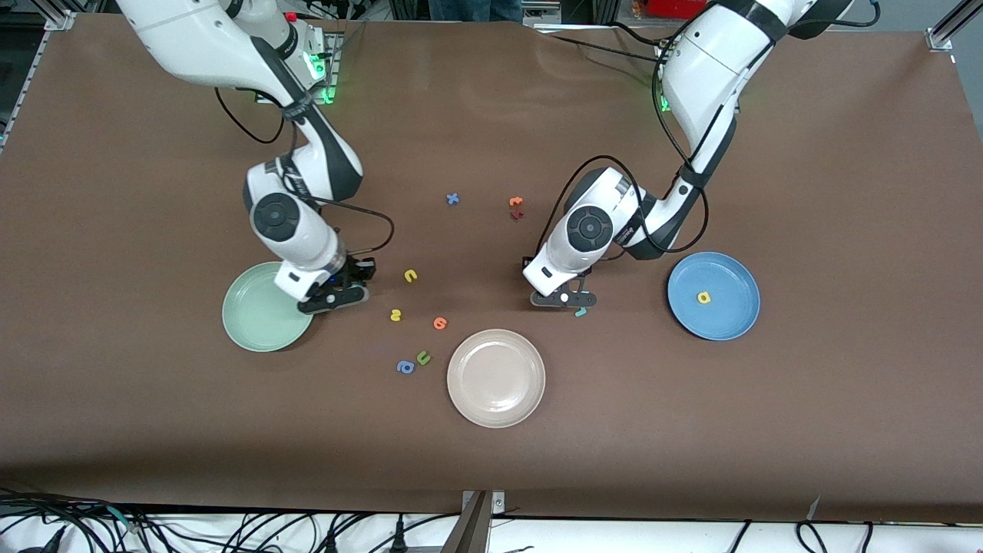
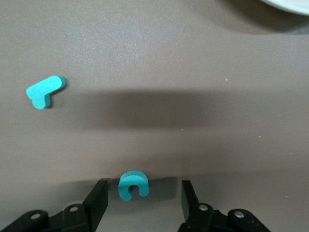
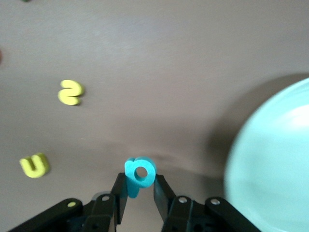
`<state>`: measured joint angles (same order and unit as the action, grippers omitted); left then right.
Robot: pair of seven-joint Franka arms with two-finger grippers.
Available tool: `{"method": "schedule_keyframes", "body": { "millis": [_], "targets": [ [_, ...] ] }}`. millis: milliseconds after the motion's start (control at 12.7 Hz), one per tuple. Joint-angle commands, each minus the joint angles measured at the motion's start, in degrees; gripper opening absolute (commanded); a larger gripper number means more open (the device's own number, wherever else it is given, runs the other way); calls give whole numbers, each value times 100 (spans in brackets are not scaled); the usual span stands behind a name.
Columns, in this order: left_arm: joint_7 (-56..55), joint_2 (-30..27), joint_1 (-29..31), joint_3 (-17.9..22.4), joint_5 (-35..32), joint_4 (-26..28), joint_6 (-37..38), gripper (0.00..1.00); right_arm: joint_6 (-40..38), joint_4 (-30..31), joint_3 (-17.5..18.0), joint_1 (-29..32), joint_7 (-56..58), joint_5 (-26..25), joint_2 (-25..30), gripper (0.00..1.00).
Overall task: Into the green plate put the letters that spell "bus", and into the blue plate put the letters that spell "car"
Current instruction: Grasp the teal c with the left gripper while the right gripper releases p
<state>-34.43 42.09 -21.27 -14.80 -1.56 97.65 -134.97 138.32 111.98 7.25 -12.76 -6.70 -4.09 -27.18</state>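
My right gripper (image 3: 141, 180) is shut on the teal b (image 3: 140, 173), a little above the table beside the rim of the green plate (image 1: 257, 311); in the front view this gripper (image 1: 338, 296) hides the b. The yellow u (image 1: 411, 276) and yellow s (image 1: 395, 315) lie just past it, toward the left arm's end. My left gripper (image 2: 143, 186) is low on the table, open, with the teal c (image 2: 133, 185) lying between its fingers and touching neither. The teal r (image 1: 581, 312) lies close by. The yellow a (image 1: 703, 297) is in the blue plate (image 1: 733, 315).
A cream plate (image 1: 496, 378) sits nearer the front camera, between the two grippers. An orange letter (image 1: 439, 323), a green u (image 1: 423, 357) and a blue a (image 1: 405, 367) lie near it. A blue x (image 1: 452, 199) and an orange-red pair (image 1: 516, 204) lie farther back.
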Motion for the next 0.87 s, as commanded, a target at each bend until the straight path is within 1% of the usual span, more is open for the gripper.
{"method": "schedule_keyframes", "body": {
  "millis": [0,79,158,315,473,552,630,709,788],
  "targets": [
    [-55,107,-52,57,33,-149,33,49,-261,52,-433,46,1001,-48,230,8],
    [-55,107,-44,57,33,-149,33,48,-261,61,-617,55,1387,-4,257,8],
    [-55,107,-52,57,24,-149,33,46,-253,61,-776,55,1722,5,248,8],
    [-55,133,-44,57,24,-132,33,21,-174,79,-970,124,2241,31,152,9],
    [-63,124,-43,65,24,-132,50,10,80,96,-997,300,2559,40,3,9],
    [-63,90,-26,74,24,-141,94,8,247,105,-997,362,2682,40,-102,10],
    [-63,54,18,74,24,-149,155,8,361,122,-997,423,2753,40,-182,13],
    [-55,-120,62,100,24,-158,408,8,415,123,-1006,450,2753,40,-243,28],
    [-20,-278,114,179,24,-184,672,8,415,123,-1006,468,2753,40,-270,54]
  ]
}}
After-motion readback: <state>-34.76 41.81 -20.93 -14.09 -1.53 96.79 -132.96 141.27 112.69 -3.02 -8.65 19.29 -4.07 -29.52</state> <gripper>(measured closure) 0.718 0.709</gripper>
